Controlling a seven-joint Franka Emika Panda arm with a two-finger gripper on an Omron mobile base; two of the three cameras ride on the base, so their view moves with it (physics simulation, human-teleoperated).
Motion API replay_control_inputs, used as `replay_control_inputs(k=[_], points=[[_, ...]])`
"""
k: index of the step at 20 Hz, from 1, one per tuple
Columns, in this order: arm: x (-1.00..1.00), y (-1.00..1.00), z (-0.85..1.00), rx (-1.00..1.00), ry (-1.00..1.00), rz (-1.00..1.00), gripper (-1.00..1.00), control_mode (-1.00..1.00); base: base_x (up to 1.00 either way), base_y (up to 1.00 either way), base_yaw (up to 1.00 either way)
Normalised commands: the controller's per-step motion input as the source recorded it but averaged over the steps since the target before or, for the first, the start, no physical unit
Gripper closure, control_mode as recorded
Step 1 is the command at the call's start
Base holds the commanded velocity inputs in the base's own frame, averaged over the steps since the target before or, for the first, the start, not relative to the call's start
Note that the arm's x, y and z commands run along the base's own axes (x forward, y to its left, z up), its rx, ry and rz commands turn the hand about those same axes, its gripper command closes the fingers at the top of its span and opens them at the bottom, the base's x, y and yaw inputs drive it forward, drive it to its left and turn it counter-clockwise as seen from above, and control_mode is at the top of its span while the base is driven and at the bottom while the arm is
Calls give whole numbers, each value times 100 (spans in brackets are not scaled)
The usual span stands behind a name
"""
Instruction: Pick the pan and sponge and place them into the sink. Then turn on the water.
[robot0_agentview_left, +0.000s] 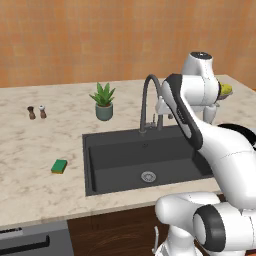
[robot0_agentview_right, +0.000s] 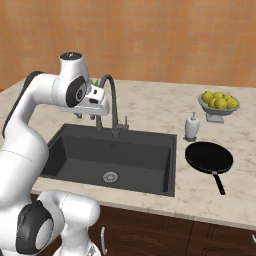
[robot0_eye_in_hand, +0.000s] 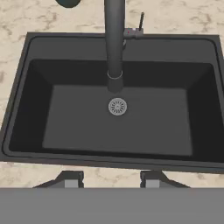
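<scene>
The dark grey sink (robot0_agentview_left: 88, 150) (robot0_agentview_right: 172, 165) (robot0_eye_in_hand: 26, 109) lies sunk into the marble counter, its basin bare around the round drain (robot0_eye_in_hand: 117, 106). My gripper (robot0_agentview_left: 164, 116) (robot0_agentview_right: 89, 118) (robot0_eye_in_hand: 111, 179) hangs above the basin beside the arched faucet (robot0_agentview_left: 148, 95) (robot0_agentview_right: 113, 100) (robot0_eye_in_hand: 114, 43), fingers apart with nothing between them. The black pan (robot0_agentview_right: 209, 156) rests on the counter to the right of the sink, handle toward the front edge. On the counter left of the sink lies the green and yellow sponge (robot0_agentview_left: 59, 166). No water is in view.
A potted plant (robot0_agentview_left: 104, 101) stands behind the sink's left corner, with two small shakers (robot0_agentview_left: 37, 112) farther left. A soap dispenser (robot0_agentview_right: 191, 126) and a bowl of lemons (robot0_agentview_right: 218, 104) stand behind the pan. An orange wall backs the counter.
</scene>
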Motion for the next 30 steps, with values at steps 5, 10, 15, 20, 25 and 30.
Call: replay_control_inputs(k=[5, 10, 15, 20, 25, 30], points=[[-16, -56, -6, 0, 0, 0, -100, -100, 0, 0, 0], [-18, -81, -14, 0, 0, 0, -100, -100, 0, 0, 0], [-21, -77, -21, 0, 1, 0, -100, -100, 0, 0, 0], [-20, -81, -24, 0, 2, 0, -100, -100, 0, 0, 0], [-16, -85, -26, 0, 2, 0, -100, -100, 0, 0, 0], [-17, -81, -24, 0, 1, 0, -100, -100, 0, 0, 0]])
